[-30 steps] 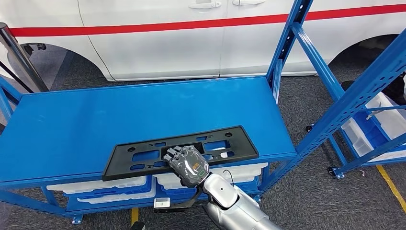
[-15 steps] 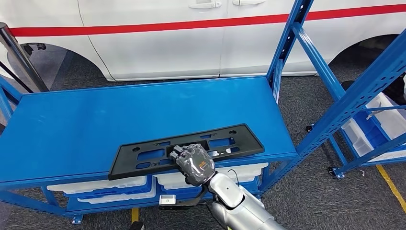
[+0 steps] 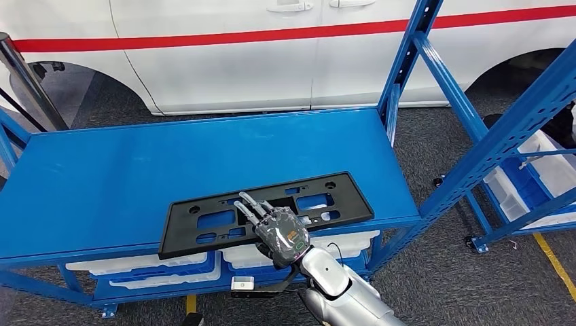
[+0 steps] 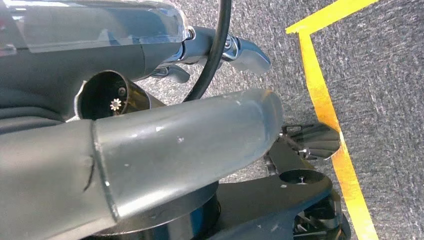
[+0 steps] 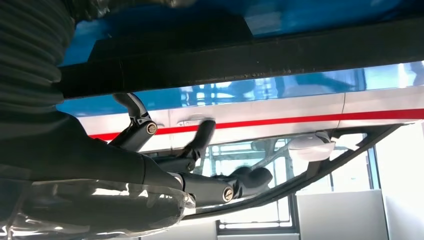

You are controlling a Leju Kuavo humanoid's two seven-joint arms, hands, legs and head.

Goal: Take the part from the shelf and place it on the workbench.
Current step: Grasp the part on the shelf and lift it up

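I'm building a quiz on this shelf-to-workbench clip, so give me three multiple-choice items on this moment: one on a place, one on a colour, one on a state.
1. Where does the black part lie?
A. on the blue surface, near its front edge
B. on the carpet
C. in a white bin

2. What colour is the stripe on the white vehicle?
A. green
B. red
C. yellow

3. How is the right hand?
A. closed around the part
B. fingers stretched out over the part
C. hanging by the floor

Answers:
1 A: the black part lies flat on the blue surface, by its near edge.
2 B: the stripe on the white vehicle is red.
3 B: the right hand has its fingers extended, gripping nothing.
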